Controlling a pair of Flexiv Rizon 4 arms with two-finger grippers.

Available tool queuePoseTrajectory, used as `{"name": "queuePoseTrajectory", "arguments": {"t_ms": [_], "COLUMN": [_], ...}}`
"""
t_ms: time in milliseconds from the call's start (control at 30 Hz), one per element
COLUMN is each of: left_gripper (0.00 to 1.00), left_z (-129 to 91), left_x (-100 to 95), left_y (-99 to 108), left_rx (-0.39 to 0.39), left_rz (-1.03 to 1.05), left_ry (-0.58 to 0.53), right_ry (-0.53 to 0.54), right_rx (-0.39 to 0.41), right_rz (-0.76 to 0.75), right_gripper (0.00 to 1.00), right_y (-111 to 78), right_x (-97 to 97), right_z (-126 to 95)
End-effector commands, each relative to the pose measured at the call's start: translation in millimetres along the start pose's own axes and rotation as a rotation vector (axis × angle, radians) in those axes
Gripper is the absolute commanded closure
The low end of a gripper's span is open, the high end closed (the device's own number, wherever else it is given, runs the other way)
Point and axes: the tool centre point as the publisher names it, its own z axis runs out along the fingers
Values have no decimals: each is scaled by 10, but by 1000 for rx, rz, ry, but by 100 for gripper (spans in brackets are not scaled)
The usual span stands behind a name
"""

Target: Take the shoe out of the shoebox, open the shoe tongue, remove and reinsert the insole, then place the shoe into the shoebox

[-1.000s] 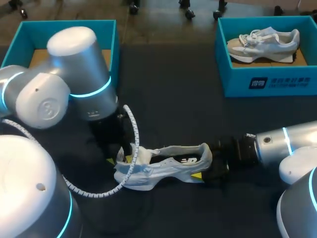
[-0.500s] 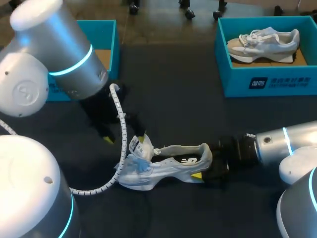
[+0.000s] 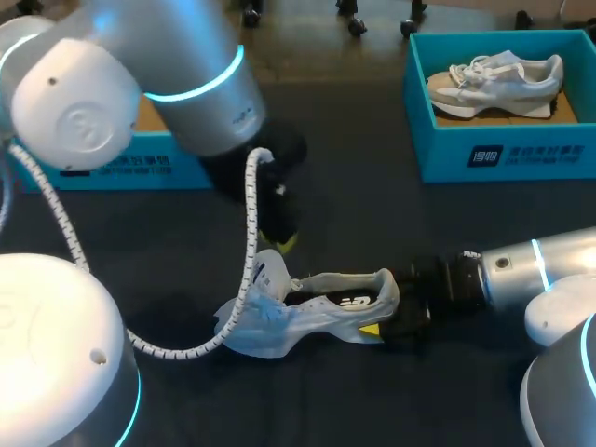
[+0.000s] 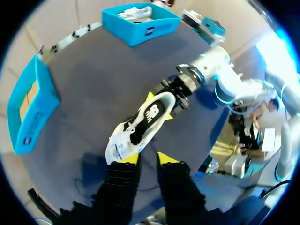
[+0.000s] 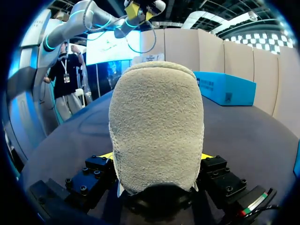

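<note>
Shoe (image 3: pixel 307 312) first, nearest of all: a pale trainer lying on the dark tabletop (image 3: pixel 354 214) at about 6 o'clock. Its toe points to 9 o'clock and its heel to 3. The mouth gapes upward, the tongue is thrown forward over the toe, and the dark insole shows inside.

The right claw (image 3: pixel 396 317) comes in flat from 3 o'clock and grips the heel, one yellow tip on each side of it.

Just past the toe end, toward 12 o'clock, the left claw (image 3: pixel 284 237) hangs above the tabletop pointing down. Its fingers stand a little apart with nothing between them, clear of the shoe.

Farther back sit two blue boxes. The left box (image 3: pixel 102 168) is at 10 o'clock, half hidden by the left arm. The right box (image 3: pixel 503 140) is at 2 o'clock, with a second shoe (image 3: pixel 498 82) lying in it.
</note>
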Motion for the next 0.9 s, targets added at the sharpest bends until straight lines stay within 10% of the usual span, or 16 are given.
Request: {"name": "queuePoseTrajectory", "arguments": {"t_ms": [33, 600, 900], "left_gripper": [100, 100, 100], "left_z": [8, -8, 540], "left_x": [113, 159, 217], "left_y": [-169, -206, -320], "left_rx": [-131, -152, -118], "left_rz": [310, 385, 677], "left_ry": [27, 37, -28], "right_ry": [-2, -2, -2], "right_rx": [3, 3, 3], "right_rz": [0, 0, 0], "right_gripper": [100, 100, 100], "right_y": [-2, -2, -2], "right_x": [-7, -7, -7], "right_z": [21, 21, 21]}}
